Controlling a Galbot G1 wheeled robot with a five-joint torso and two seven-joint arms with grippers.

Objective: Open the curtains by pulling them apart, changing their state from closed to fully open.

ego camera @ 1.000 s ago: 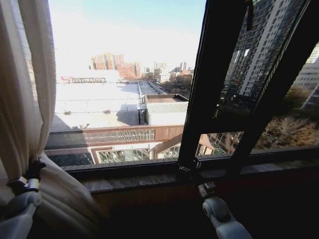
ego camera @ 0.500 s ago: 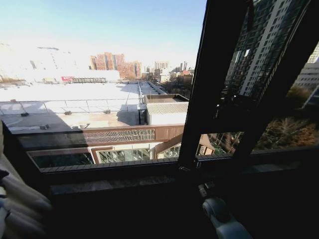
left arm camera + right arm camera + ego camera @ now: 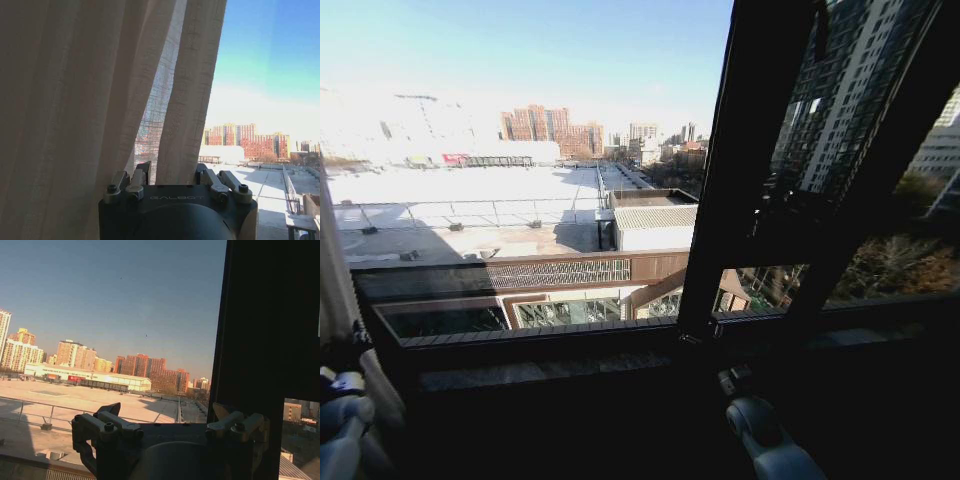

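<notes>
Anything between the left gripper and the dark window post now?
In the head view, only bare glass over the stone sill lies between the left gripper, by the bunched curtain, and the post.

I see a long dark window sill (image 3: 570, 370) running left to right under the big window frame (image 3: 730, 200). Its top looks like smooth stone. I cannot see anything lying on it. On the far left, the curtains (image 3: 335, 290) hang down past its end.
</notes>
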